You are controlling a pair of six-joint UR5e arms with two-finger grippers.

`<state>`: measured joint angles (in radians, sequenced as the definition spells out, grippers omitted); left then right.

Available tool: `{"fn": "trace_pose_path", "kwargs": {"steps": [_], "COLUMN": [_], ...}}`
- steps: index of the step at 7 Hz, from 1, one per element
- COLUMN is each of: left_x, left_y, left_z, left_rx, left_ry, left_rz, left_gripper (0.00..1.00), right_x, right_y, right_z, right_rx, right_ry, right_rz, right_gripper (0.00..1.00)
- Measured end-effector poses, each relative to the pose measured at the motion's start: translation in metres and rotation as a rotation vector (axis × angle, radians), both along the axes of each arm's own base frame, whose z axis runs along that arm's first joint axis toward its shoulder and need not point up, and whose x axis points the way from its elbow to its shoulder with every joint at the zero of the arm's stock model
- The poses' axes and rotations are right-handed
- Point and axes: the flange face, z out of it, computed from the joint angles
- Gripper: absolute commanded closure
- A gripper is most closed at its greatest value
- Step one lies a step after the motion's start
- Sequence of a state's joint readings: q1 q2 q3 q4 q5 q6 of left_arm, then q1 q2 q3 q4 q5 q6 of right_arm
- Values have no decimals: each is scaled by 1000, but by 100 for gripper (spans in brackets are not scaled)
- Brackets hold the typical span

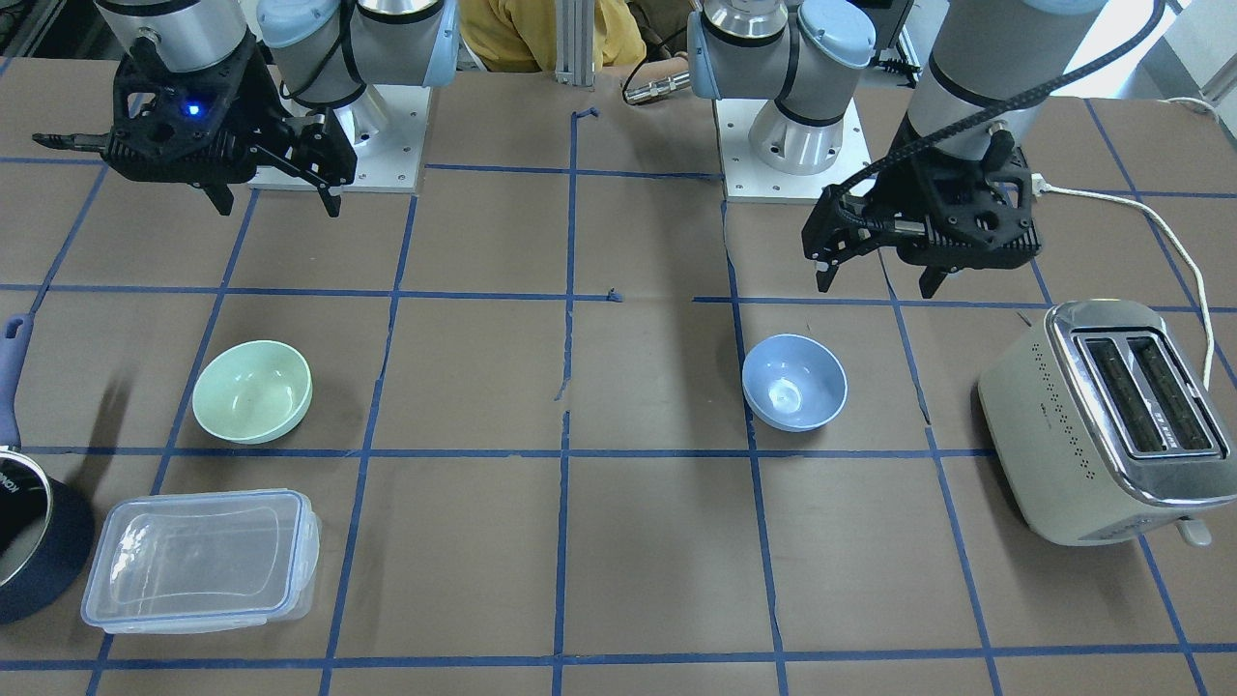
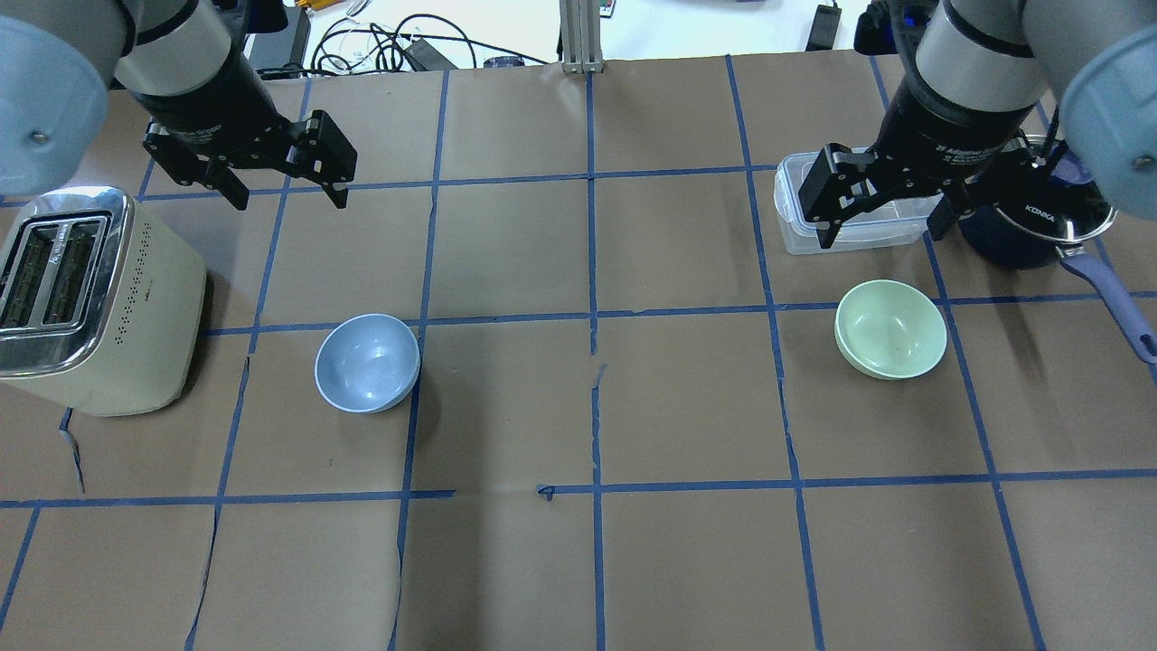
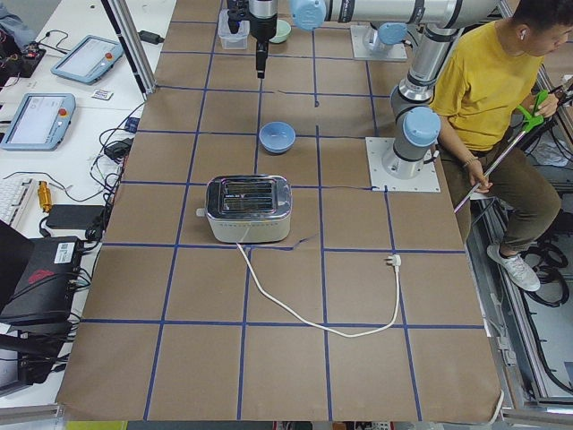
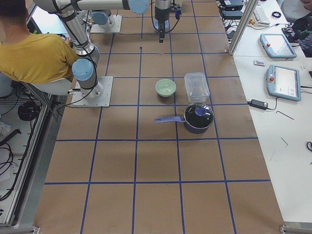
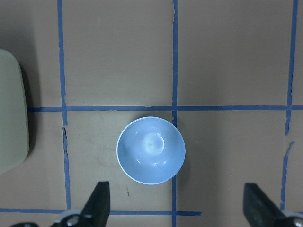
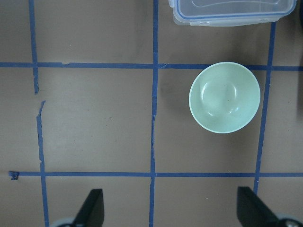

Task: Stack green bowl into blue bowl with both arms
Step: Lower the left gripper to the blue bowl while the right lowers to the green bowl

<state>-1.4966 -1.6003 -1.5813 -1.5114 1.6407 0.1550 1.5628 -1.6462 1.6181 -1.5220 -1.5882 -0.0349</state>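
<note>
The pale green bowl [image 1: 252,391] sits upright and empty on the table; it also shows in the overhead view [image 2: 890,328] and the right wrist view [image 6: 225,97]. The pale blue bowl [image 1: 794,382] sits upright and empty about two grid squares away, also shown in the overhead view [image 2: 367,363] and the left wrist view [image 5: 151,150]. My left gripper [image 2: 291,199] is open and empty, high above the table beyond the blue bowl. My right gripper [image 2: 881,233] is open and empty, high above the table beyond the green bowl.
A cream toaster [image 2: 90,298] stands left of the blue bowl, its cord trailing off. A clear rectangular container [image 1: 198,561] and a dark navy pot [image 1: 29,551] with a long handle sit near the green bowl. A person in a yellow shirt [image 3: 488,81] sits behind the robot.
</note>
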Motion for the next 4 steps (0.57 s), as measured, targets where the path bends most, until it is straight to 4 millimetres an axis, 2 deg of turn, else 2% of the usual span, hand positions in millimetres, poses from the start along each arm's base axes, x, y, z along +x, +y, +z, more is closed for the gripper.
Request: {"fn": "trace_pose_path", "kwargs": {"steps": [2, 3, 4], "left_x": [62, 80, 88], "left_y": [4, 11, 17], "left_z": [-65, -100, -134], "left_rx": [76, 104, 118], "left_ry": [53, 75, 83], "left_rz": [59, 95, 115], "left_gripper": [0, 0, 0], "right_x": [-6, -23, -49], "right_y": [-6, -15, -29], "right_z": [-6, -23, -53], "right_rx": [7, 38, 80], "right_ry": [2, 18, 36], "right_rz": [1, -32, -80], "right_gripper": [0, 0, 0]}}
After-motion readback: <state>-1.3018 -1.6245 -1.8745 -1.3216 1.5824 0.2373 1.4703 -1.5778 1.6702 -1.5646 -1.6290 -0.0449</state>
